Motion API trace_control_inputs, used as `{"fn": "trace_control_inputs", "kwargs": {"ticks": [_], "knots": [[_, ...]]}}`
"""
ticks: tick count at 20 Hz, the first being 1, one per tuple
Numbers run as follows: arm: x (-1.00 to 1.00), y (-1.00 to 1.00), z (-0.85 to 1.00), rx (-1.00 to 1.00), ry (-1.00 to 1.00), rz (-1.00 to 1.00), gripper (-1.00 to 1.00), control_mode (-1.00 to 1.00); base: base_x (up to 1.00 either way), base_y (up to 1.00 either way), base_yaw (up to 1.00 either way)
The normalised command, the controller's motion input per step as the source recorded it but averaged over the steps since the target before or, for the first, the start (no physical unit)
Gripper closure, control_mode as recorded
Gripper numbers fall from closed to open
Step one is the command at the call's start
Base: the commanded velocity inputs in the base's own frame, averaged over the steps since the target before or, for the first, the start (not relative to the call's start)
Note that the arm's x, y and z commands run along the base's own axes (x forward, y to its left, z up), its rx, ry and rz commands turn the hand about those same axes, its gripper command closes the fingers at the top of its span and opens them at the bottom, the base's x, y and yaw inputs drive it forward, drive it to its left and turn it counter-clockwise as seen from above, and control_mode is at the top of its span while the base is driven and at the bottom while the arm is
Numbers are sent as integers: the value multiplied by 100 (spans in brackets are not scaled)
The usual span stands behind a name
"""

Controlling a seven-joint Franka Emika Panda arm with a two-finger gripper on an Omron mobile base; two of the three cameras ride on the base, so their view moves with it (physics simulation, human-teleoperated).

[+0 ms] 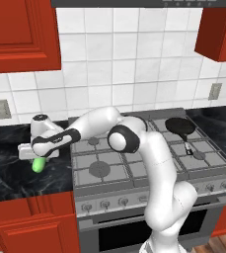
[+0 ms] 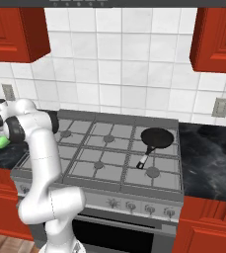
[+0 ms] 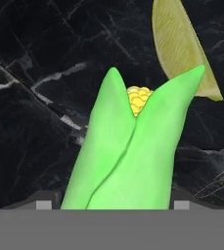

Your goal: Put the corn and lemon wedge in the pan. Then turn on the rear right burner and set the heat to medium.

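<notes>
The bright green corn (image 3: 128, 156) lies on the black counter left of the stove (image 1: 37, 165) (image 2: 2, 142), yellow kernels showing at its tip. My gripper (image 3: 112, 205) hangs straight over it, open, one fingertip (image 3: 44, 204) on each side of the cob, and is lowered onto it (image 1: 38, 159). The yellow lemon wedge (image 3: 179, 44) lies just past the corn's tip, touching or overlapping it. The black pan (image 1: 179, 126) (image 2: 157, 137) sits on the stove's rear right grate, handle toward the front. It covers the rear right burner.
The grey gas stove (image 1: 134, 163) has a row of knobs (image 2: 146, 207) along its front. Black marble counter (image 2: 208, 153) runs on both sides. Red cabinets (image 1: 20, 34) hang overhead and a tiled wall stands behind.
</notes>
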Motion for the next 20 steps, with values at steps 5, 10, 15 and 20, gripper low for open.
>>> {"fn": "trace_control_inputs", "kwargs": {"ticks": [5,10,15,20], "knots": [[-30,-18,16,0,-8,0,100,-100,0,0,0],[-84,-56,53,0,-16,0,100,-100,0,0,0],[-81,-75,61,0,-13,0,100,-100,0,0,0],[-66,-97,45,0,-15,0,100,-100,0,0,0]]}}
